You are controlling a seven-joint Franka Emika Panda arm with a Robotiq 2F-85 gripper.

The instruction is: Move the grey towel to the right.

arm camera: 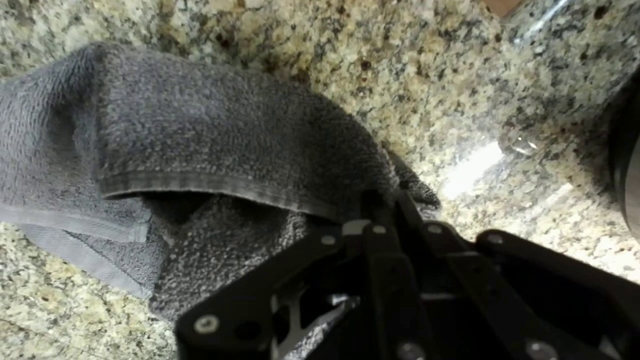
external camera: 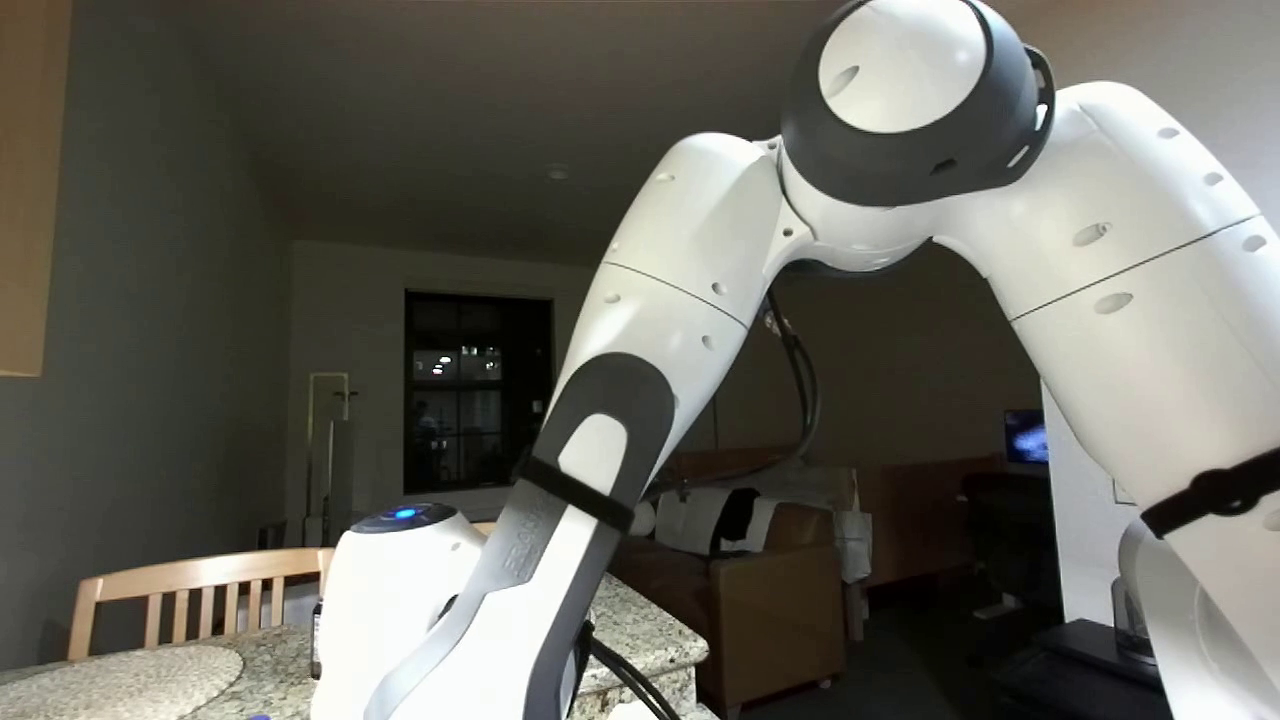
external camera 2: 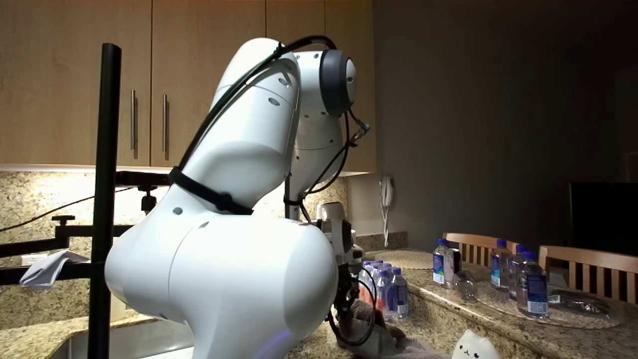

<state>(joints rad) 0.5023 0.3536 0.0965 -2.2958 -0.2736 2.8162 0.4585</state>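
Note:
The grey towel (arm camera: 225,125) lies bunched and folded on the granite counter in the wrist view, its hemmed edges spread to the left. It also shows beside the gripper in an exterior view (external camera 2: 394,344), with a part raised in a peak. My gripper (arm camera: 387,202) points down at the towel's right end. Its fingers are close together, with a fold of towel pinched between the tips. In an exterior view the gripper (external camera 2: 346,299) is dark and partly hidden behind the arm. In an exterior view the arm (external camera: 640,350) shows, but gripper and towel are out of view.
Several bottles (external camera 2: 384,291) stand just beyond the towel. More bottles (external camera 2: 533,286) stand on the raised counter ledge (external camera 2: 448,309). A white cat figure (external camera 2: 473,345) is near the towel. A sink (external camera 2: 164,339) and a black pole (external camera 2: 104,199) are on the other side of the arm.

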